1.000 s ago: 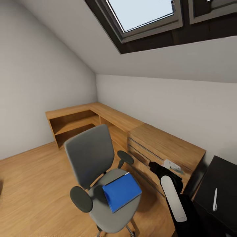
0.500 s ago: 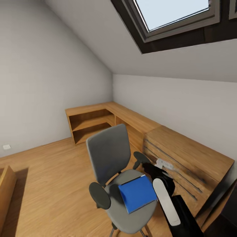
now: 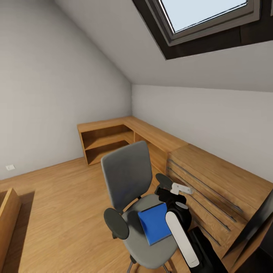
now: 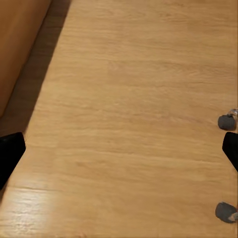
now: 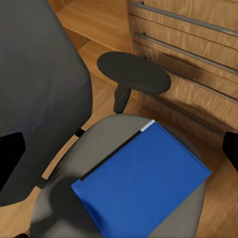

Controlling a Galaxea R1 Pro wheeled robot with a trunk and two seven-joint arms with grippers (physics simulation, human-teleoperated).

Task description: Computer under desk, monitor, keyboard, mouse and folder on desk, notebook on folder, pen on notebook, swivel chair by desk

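Observation:
The grey swivel chair [image 3: 127, 176] stands in the middle of the head view with its back to the wooden units. The bright-blue folder [image 3: 152, 223] lies flat on its seat, its right edge covered by my right arm [image 3: 181, 237]. In the right wrist view my right gripper [image 5: 119, 148] hovers open above the folder [image 5: 144, 191], with its black fingertips [image 5: 10, 156] at both sides and the chair's armrest [image 5: 133, 72] beyond. My left gripper [image 4: 119, 148] hangs open over bare wood floor. A black edge of the desk [image 3: 259, 220] shows at lower right.
A light-wood chest of drawers [image 3: 216, 182] with long bar handles stands right behind the chair. A low wooden shelf unit [image 3: 108, 138] fills the corner. Another wooden piece [image 3: 7, 216] sits at far left. Two chair casters [image 4: 227, 120] appear near my left gripper. Open floor [image 3: 60, 204] lies left of the chair.
The camera has swung left, so the black desk top with the pen left the picture. My right arm has moved in over the chair seat and now overlaps the folder's right edge.

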